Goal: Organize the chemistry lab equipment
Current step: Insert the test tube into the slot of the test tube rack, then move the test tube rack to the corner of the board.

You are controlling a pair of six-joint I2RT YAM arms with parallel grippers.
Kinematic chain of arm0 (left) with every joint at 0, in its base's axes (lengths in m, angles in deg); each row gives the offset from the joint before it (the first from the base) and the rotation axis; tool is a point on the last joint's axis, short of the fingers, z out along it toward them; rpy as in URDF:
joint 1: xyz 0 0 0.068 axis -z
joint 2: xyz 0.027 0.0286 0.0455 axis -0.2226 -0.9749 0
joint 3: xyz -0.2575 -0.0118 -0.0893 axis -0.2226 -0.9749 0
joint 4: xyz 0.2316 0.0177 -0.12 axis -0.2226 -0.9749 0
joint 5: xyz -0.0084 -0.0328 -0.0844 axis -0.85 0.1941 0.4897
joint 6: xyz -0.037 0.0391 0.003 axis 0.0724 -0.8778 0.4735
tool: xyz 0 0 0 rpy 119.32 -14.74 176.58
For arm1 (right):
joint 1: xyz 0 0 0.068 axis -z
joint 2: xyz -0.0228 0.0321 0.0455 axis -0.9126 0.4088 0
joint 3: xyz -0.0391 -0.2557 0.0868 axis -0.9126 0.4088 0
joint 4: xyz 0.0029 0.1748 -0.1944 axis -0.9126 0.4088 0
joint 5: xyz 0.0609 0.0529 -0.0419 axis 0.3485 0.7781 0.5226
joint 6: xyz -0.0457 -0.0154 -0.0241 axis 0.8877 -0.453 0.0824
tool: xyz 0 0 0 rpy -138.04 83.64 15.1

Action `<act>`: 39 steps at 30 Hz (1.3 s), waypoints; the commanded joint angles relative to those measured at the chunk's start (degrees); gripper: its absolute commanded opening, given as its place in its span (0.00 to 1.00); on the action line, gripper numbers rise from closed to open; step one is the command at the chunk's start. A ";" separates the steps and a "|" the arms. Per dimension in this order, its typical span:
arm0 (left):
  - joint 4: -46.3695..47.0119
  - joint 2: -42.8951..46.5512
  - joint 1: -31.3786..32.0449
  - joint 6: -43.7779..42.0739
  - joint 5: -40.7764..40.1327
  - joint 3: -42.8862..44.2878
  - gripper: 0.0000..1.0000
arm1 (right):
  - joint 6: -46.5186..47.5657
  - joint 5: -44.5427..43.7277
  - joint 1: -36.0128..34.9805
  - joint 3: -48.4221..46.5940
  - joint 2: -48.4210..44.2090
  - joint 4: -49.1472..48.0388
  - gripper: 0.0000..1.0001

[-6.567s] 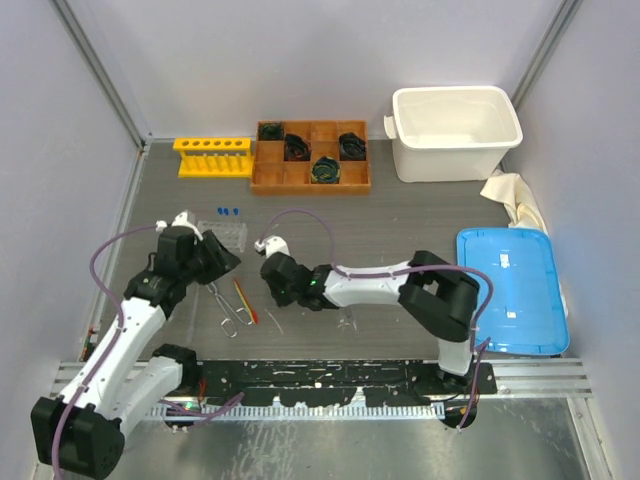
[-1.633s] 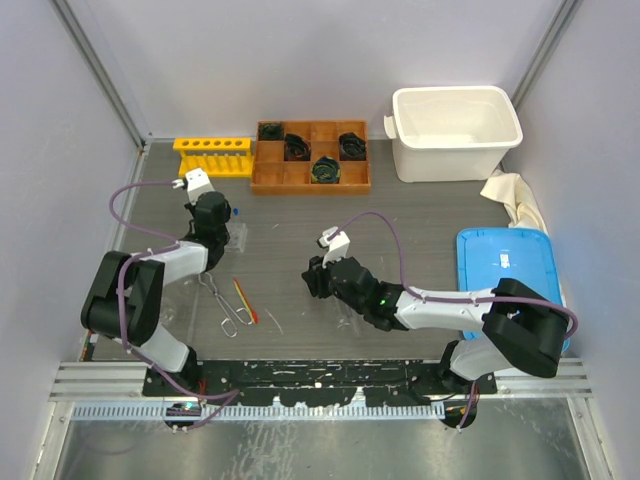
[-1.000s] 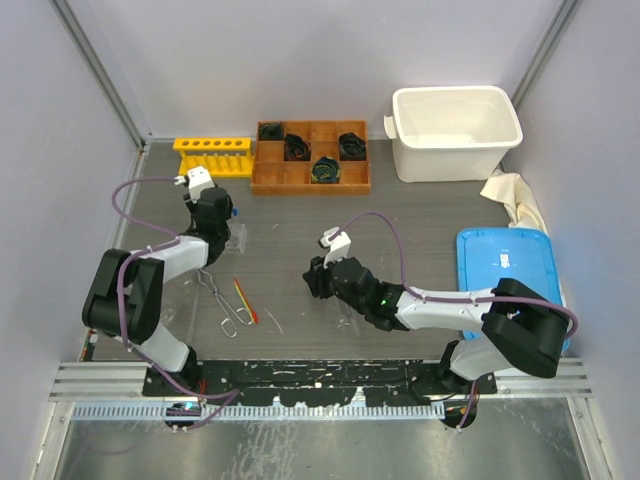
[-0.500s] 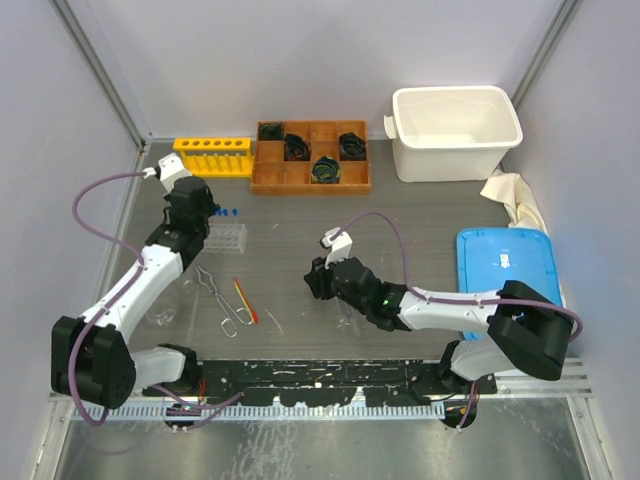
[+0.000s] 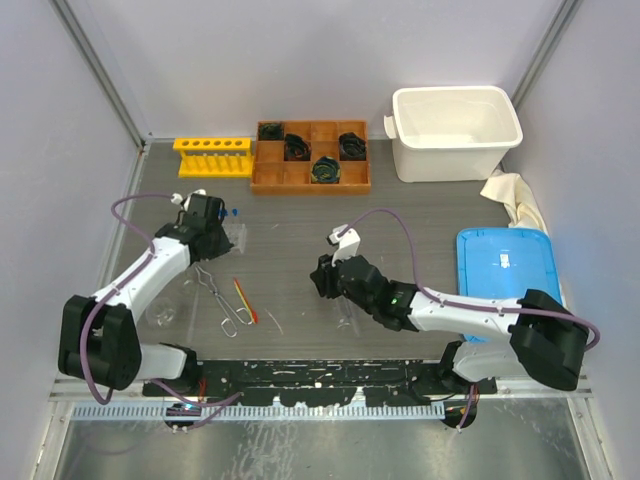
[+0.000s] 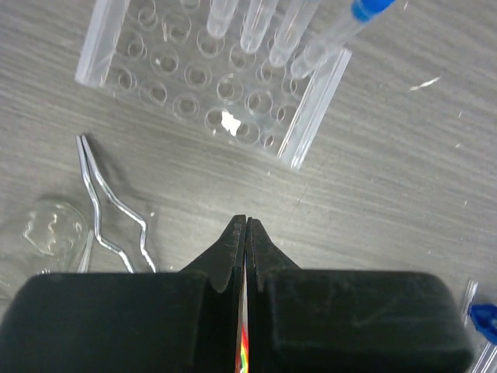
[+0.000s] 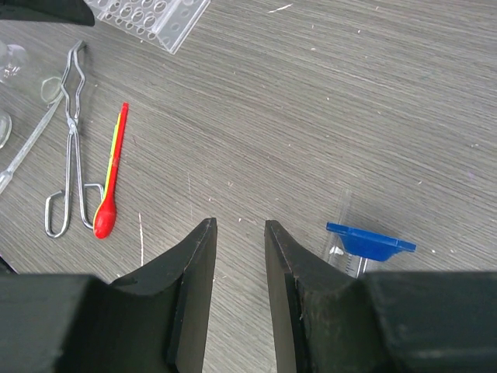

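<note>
Four test tubes (image 6: 256, 19) stand in the clear rack (image 6: 194, 78), countable only in the left wrist view, where the left gripper (image 6: 246, 227) hangs pressed together just short of that rack. One metal tongs (image 7: 71, 132) and one red-orange stick (image 7: 115, 167) lie side by side, nearer the arms than the rack. Well right of it the right gripper (image 7: 239, 227) gapes empty; its own view best shows one blue-footed clear cylinder (image 7: 369, 239).

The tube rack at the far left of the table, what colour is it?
The rack is yellow all over; the top external view shows it best.
</note>
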 commanded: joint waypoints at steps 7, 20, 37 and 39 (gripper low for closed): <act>-5.06 -1.40 -0.10 1.70 0.77 -1.04 0.00 | -1.67 -0.40 0.11 -2.18 -3.56 2.42 0.38; -4.85 -17.96 -5.32 0.55 3.17 10.00 0.00 | -3.17 -1.04 0.16 0.54 -9.45 3.15 0.37; -2.97 -26.28 -6.83 1.31 4.57 18.00 0.00 | -1.93 -1.62 0.12 0.11 -7.75 3.33 0.37; -3.46 -26.92 -6.95 1.21 3.76 19.31 0.00 | -1.94 -1.65 0.12 0.40 -7.84 3.26 0.37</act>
